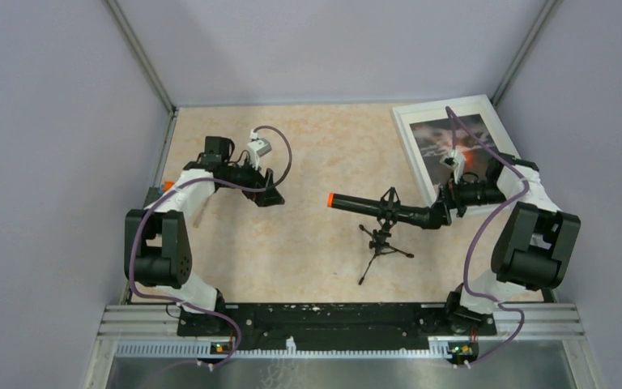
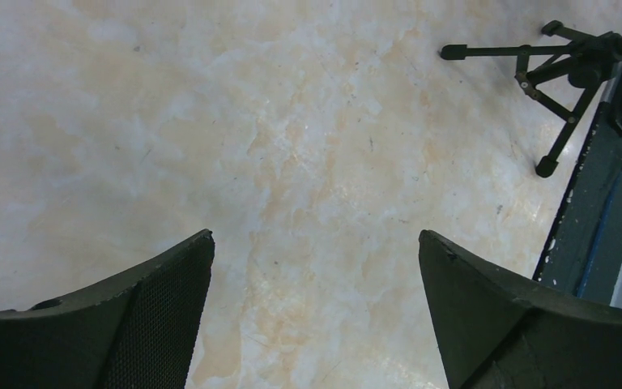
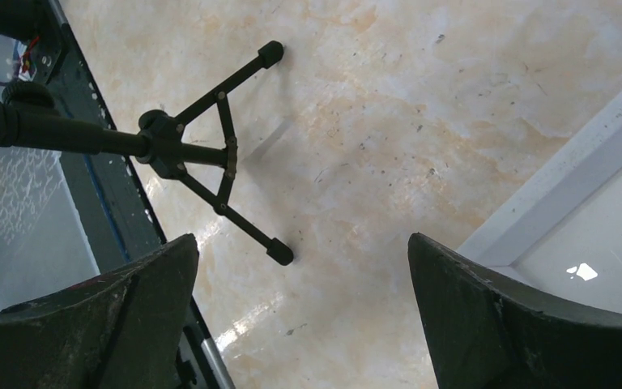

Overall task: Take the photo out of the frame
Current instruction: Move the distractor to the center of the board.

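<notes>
The white frame lies face up at the table's far right corner, with the photo of dark rocks and an orange glow inside it. My right gripper hovers over the frame's near-left edge, open and empty. In the right wrist view the gripper is above bare table, and the frame's white border passes under the right finger. My left gripper is open and empty over the table's left part. In the left wrist view it has mostly bare table below.
A black microphone with an orange tip stands on a small tripod mid-table, just left of my right gripper. The tripod's legs show in both wrist views. Grey walls enclose the marbled table.
</notes>
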Robot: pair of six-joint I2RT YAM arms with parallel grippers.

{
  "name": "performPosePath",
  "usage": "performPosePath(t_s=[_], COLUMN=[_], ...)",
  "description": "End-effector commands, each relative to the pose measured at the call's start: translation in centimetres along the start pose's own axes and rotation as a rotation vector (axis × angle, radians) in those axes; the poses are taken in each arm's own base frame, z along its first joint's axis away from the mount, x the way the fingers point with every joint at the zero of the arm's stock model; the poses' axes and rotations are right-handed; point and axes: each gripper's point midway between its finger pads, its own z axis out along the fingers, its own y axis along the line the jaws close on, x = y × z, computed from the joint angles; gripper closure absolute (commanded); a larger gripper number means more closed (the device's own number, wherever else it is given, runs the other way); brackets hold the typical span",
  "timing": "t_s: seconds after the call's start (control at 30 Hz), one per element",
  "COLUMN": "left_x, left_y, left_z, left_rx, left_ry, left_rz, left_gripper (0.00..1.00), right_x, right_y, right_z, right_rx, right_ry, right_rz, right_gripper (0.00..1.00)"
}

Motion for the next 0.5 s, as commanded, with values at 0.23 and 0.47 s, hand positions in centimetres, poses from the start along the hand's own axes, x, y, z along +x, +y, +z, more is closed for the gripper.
performPosePath(t_s=[0.23,0.47], left_x=[-0.4,-0.5], left_y=[-2.0,-3.3], left_z=[1.4,1.4], left_rx=[0.129,0.171], left_ry=[-0.046,-0.108], left_rz=[-0.072,-0.12], left_gripper=[0.01,0.01], right_x=[1.5,1.6], right_y=[4.4,5.7], right_z=[2.7,4.1], right_rx=[-0.176,-0.198], right_ry=[-0.067,-0.095], right_rz=[-0.26,-0.288], right_gripper=[0.01,0.01])
